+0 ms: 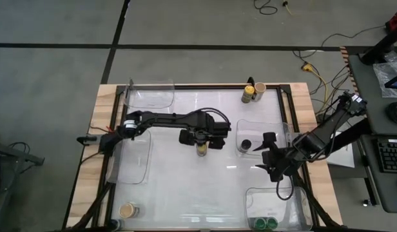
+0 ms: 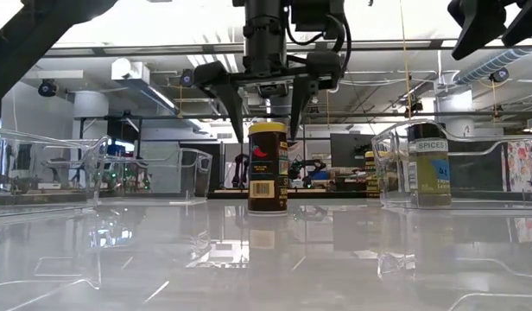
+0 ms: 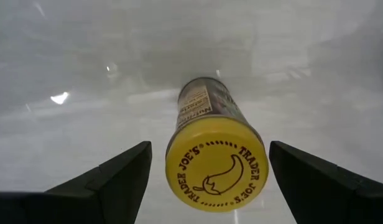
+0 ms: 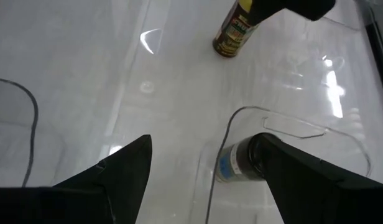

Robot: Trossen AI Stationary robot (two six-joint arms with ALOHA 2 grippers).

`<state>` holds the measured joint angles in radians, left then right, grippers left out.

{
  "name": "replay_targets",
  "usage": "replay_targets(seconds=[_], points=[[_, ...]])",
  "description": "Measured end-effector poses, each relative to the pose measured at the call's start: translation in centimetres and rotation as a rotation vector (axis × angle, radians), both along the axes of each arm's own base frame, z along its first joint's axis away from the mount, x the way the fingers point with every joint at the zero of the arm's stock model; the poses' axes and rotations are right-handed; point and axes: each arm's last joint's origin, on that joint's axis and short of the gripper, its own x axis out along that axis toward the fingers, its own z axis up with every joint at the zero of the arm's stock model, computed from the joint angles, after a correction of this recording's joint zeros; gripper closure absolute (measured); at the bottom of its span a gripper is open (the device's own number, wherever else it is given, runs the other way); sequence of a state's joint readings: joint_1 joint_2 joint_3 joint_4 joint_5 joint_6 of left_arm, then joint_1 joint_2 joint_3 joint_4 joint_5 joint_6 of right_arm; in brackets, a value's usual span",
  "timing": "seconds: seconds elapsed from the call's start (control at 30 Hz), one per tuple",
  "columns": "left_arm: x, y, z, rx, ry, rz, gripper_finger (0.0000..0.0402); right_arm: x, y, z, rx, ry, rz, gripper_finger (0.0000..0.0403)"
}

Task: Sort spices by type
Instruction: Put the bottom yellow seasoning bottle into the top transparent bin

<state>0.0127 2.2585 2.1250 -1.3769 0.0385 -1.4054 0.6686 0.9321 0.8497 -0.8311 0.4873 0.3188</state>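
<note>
While it stands upright, yellow-lidded spice jar (image 3: 216, 163) sits between left gripper's (image 3: 207, 177) spread jaws.

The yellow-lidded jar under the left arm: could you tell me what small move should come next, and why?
Probably lower the left gripper and close on the yellow-lidded jar: its jaws stand open, one on each side above the lid, and the jar stands upright on the table.
</note>
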Motion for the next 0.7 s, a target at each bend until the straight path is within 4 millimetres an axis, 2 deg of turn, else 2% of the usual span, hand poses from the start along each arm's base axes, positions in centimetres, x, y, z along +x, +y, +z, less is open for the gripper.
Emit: replay_targets(seconds=[0.7], points=[[0.01, 0.1, 0.01, -0.04, 0.005, 0.136, 0.0099, -0.2, 0.23, -0.16, 0.021, 0.002, -0.012, 0.0098]])
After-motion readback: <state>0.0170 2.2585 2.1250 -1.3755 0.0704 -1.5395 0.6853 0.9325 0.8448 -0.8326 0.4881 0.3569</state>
